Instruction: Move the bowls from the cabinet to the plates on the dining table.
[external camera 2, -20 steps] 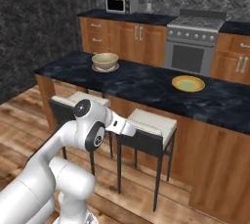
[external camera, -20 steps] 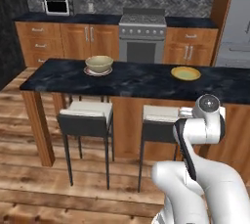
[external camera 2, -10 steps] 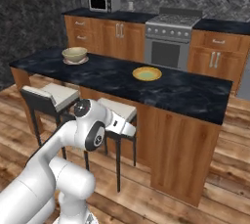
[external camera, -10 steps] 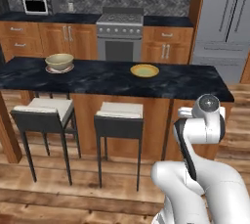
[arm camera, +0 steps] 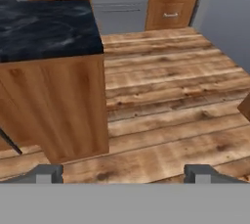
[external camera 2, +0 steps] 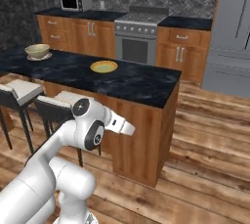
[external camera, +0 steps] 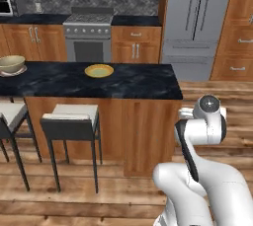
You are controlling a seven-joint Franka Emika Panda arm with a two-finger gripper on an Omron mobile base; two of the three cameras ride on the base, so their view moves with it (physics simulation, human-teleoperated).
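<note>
The gripper [arm camera: 124, 173] hangs empty, fingers spread wide, over the wood floor [arm camera: 166, 96]. The dining table [arm camera: 44, 27] stands ahead to its left, well apart, carrying one empty plate [external camera: 99, 70] and a bowl [external camera: 11, 63] on another plate.

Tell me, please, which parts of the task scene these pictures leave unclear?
- Bowl: left base view, cut by the left edge; glaze pattern too small to read.
- Plate beneath it: right base view, mostly hidden under the bowl.
- Gripper: hand view, just the fingertips show; open, holding nothing.
</note>
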